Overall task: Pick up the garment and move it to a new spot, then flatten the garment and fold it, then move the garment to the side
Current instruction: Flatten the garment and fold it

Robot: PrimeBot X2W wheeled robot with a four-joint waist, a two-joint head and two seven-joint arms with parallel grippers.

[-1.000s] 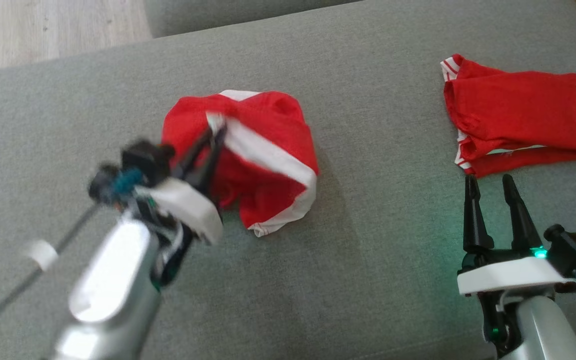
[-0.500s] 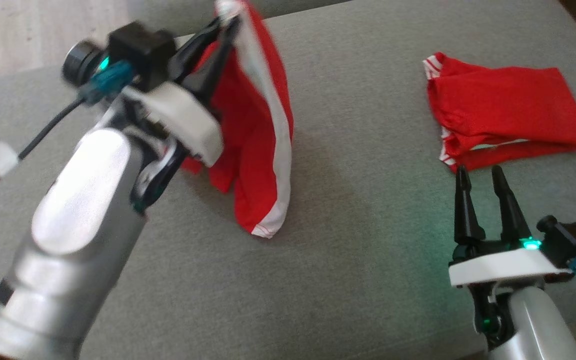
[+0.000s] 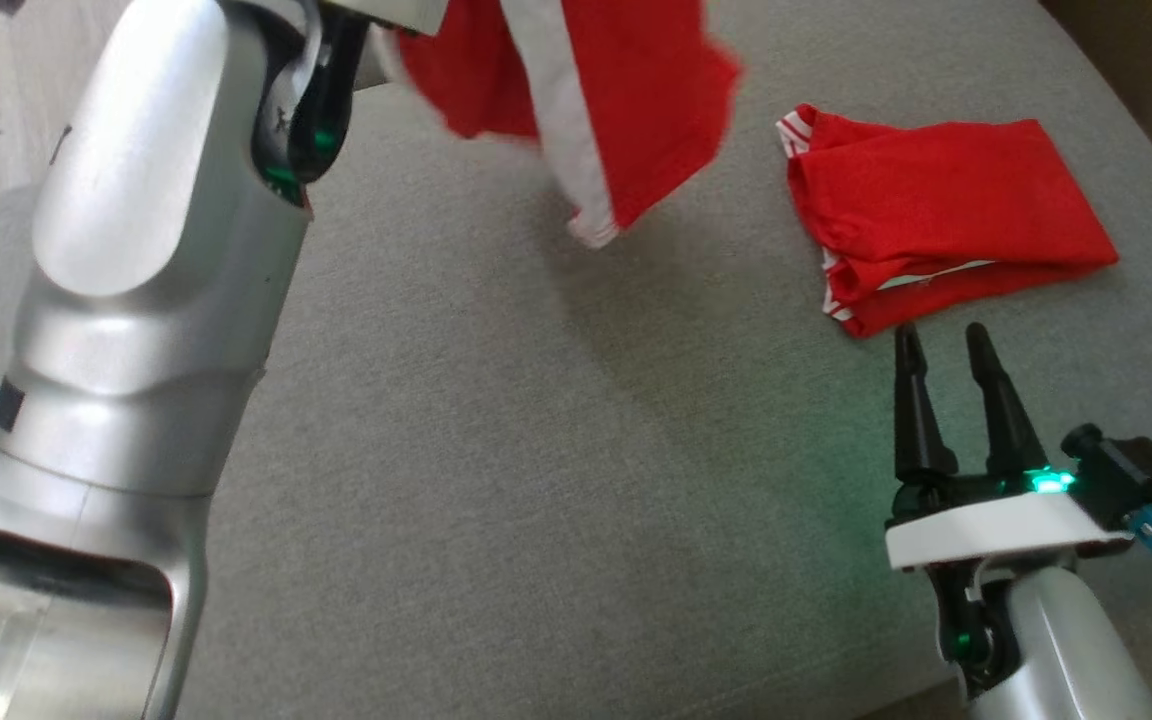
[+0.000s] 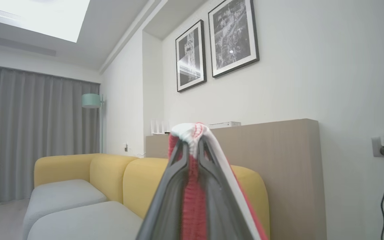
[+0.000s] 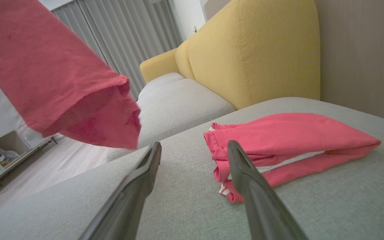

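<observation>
While the left gripper [image 4: 192, 143] clamps one hanging garment [image 3: 656, 110], the right gripper [image 3: 938, 338] gapes beside one folded garment [image 3: 946, 205].

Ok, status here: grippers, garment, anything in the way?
Left gripper shut on red garment, hanging clear above grey cushion. Right gripper open, empty. Folded garment lies on cushion just ahead of it.

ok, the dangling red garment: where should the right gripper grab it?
Probably the white-trimmed bottom corner, coming from the robot's right with the open right gripper. The garment hangs from the left gripper, shut on its white band; that corner is lowest and clear of the cushion.
</observation>
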